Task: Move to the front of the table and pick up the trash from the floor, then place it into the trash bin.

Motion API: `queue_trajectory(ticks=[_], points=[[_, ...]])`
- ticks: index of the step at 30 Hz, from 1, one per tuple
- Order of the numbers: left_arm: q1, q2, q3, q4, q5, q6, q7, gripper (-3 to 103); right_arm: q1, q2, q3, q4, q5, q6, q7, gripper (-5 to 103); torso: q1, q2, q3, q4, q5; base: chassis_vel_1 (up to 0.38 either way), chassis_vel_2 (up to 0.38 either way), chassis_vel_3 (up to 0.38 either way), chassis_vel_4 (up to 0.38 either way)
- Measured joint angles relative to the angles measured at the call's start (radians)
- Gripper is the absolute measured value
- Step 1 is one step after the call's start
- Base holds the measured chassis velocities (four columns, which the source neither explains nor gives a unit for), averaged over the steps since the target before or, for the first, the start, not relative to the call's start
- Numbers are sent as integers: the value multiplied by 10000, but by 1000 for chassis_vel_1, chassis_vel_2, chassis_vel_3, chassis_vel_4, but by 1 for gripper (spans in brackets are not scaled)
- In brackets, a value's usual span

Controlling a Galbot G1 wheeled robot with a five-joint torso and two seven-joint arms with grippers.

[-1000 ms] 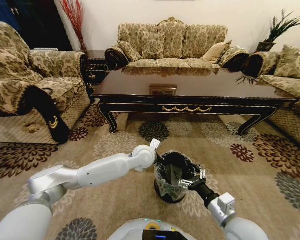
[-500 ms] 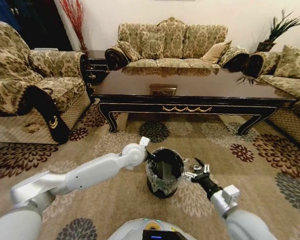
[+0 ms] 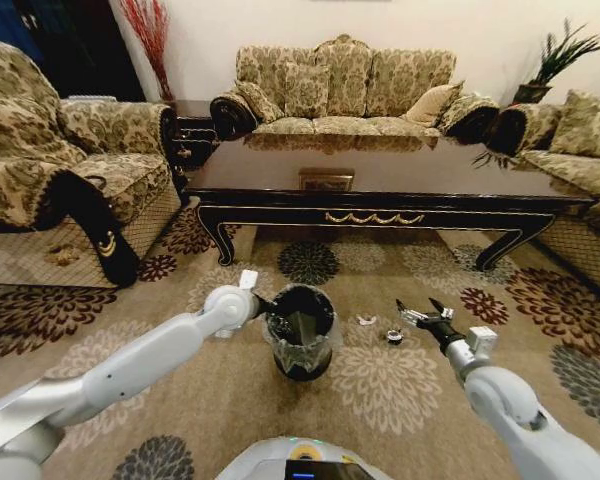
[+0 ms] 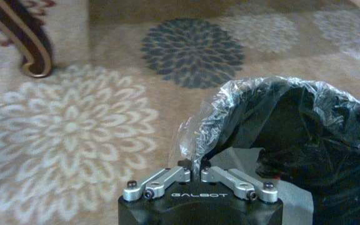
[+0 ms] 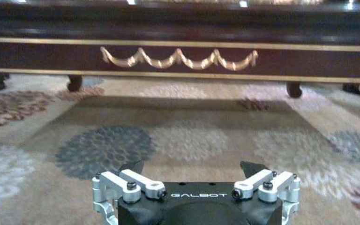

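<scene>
Left gripper (image 3: 269, 307) sits at the left rim of the trash bin (image 3: 302, 345), jaws pinched together on the clear plastic liner (image 4: 230, 108) where it folds over the rim; in the left wrist view the closed fingertips (image 4: 193, 165) meet right at the bag edge. Bin stands upright on the floral carpet (image 3: 380, 385), in front of the table (image 3: 380, 180), roughly below its left half. Dark inside, contents can't be made out. Right of the bin, two small bits of trash lie on the carpet: a whitish scrap (image 3: 366, 321) and a small dark cap (image 3: 393, 336), close together, well apart from the bin. Right gripper (image 3: 421, 310) hovers just right of those bits, jaws spread wide with nothing between them, pointing toward the table. Right wrist view shows the spread fingers (image 5: 130, 166) over carpet, with the table's front edge and gold ornament (image 5: 178, 58) ahead.
</scene>
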Motion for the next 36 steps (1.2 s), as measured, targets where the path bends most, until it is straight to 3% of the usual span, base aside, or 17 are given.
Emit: queue_trajectory(ticks=[5,11,13,16,20,27,36], points=[[582,423,-887,-98,224,1,247,3,573,436,-586,-1022,-343,91,-22,100,0,0,1,5,3,0,0,0,0],[751,390,-1507,50,200,1,377,3,649,884,-699,-1943,-849,269,-82,100,0,0,0,-8,-8,0,0,0,0],[878,476,-1715,18,175,0,388,3,744,1046,-805,-2432,-985,334,-122,100,0,0,0,-4,5,0,0,0,0],[1006,519,-1846,-31,161,0,389,3,819,1191,-864,-2762,-731,324,-113,100,0,0,0,0,0,0,0,0,0],[1289,529,-1933,-111,194,0,390,3,1119,1685,-932,-3478,298,239,-58,102,0,0,0,0,-1,0,0,0,0],[1438,500,-1910,-200,212,-1,354,3,1702,2455,-1105,-4360,329,502,-185,85,0,0,0,-1,0,0,0,0,0],[1533,501,-1885,-222,233,-1,339,3,3023,3090,-1236,-5472,1208,359,138,79,0,2,0,2,-1,0,0,0,0]])
